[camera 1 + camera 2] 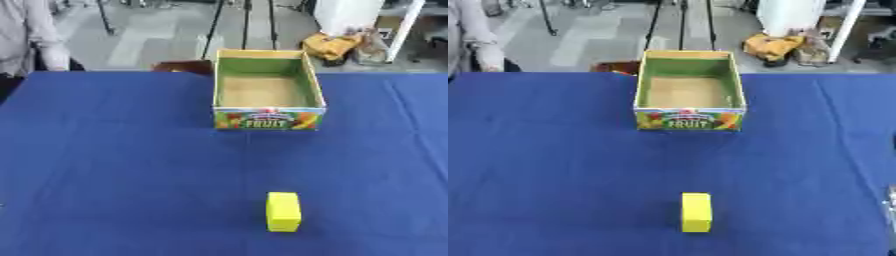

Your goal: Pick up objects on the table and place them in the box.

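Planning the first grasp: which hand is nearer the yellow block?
Right, as far as shown: a pale sliver, probably the right hand, shows at the view's right edge, well right of the yellow block. The left hand shows in no view.

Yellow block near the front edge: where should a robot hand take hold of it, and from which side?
Probably across two opposite sides, coming from above. The yellow block lies flat on the blue table, roughly a cube, with nothing beside it, so both faces are free and the small width suits a pinch.
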